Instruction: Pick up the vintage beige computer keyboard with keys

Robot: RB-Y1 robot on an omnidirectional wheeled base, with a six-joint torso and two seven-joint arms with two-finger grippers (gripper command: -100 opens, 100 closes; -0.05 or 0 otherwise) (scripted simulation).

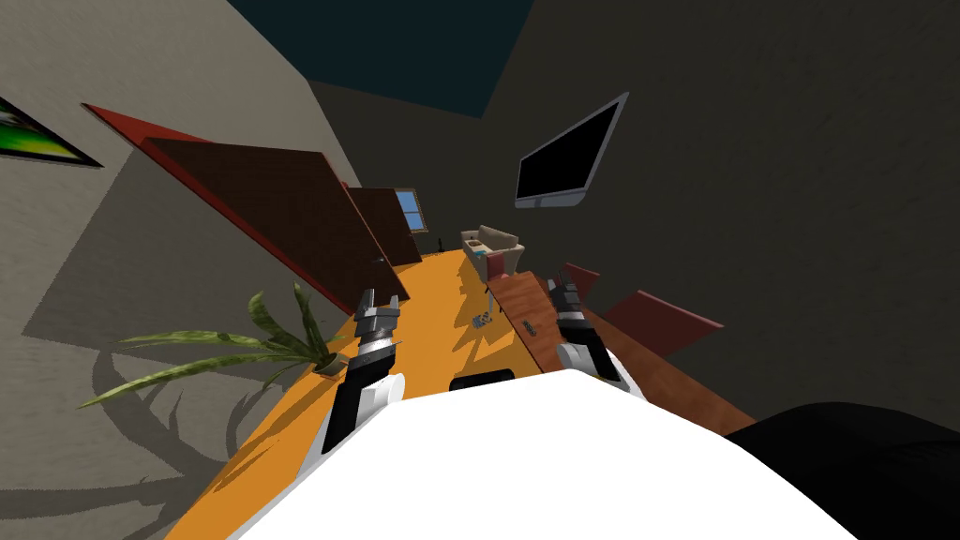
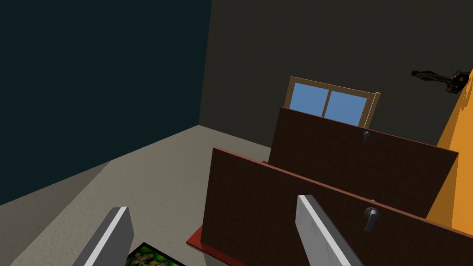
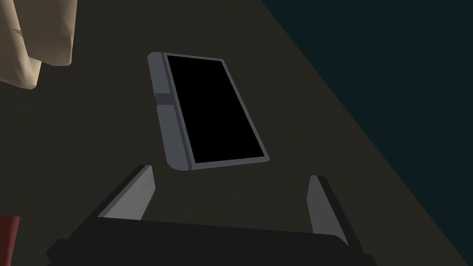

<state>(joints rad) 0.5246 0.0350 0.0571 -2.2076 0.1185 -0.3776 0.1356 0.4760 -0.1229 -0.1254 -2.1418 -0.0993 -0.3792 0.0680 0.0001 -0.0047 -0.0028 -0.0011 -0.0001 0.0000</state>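
Pot on the orange floor holds a long-leaved plant, beside the left arm. Where the keyboard is, cannot tell. A small dark flat item lies on the brown table and a pale bluish one on the floor just beside it, both too small to name. Left gripper wide apart, holding nothing. Right gripper wide apart, holding nothing, near the table.

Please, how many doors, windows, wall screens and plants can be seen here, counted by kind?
Dark brown flat doors with grey handles: 2
Blue window in a tan frame: 1
Flat black wall screen, grey-framed: 1
Green long-leaved potted plant: 1
Total: 5
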